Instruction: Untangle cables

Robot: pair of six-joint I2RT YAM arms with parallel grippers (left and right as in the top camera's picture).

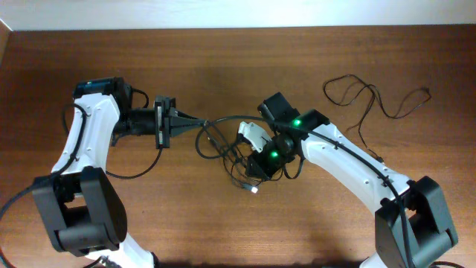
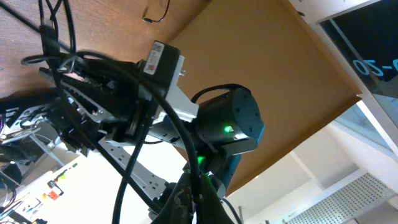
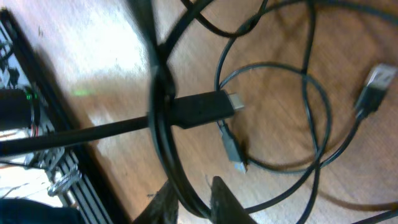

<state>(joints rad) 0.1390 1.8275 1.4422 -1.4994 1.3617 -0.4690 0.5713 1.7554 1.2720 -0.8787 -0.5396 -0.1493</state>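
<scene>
Several thin black cables (image 1: 223,145) lie tangled at the table's middle. My left gripper (image 1: 195,119) is shut on one cable (image 2: 177,134), which hangs slack from its fingers (image 2: 214,202) to the tangle. My right gripper (image 1: 253,173) sits low in the tangle. In the right wrist view its fingers (image 3: 221,199) are closing on a black cable (image 3: 165,124) running between them. A black flat plug (image 3: 202,107), a small silver plug (image 3: 234,151) and a third plug (image 3: 373,87) lie on the wood in front of it.
One more thin black cable (image 1: 372,100) lies loose by itself at the far right of the wooden table (image 1: 223,231). The right arm's wrist (image 2: 230,121) with its green light fills the left wrist view.
</scene>
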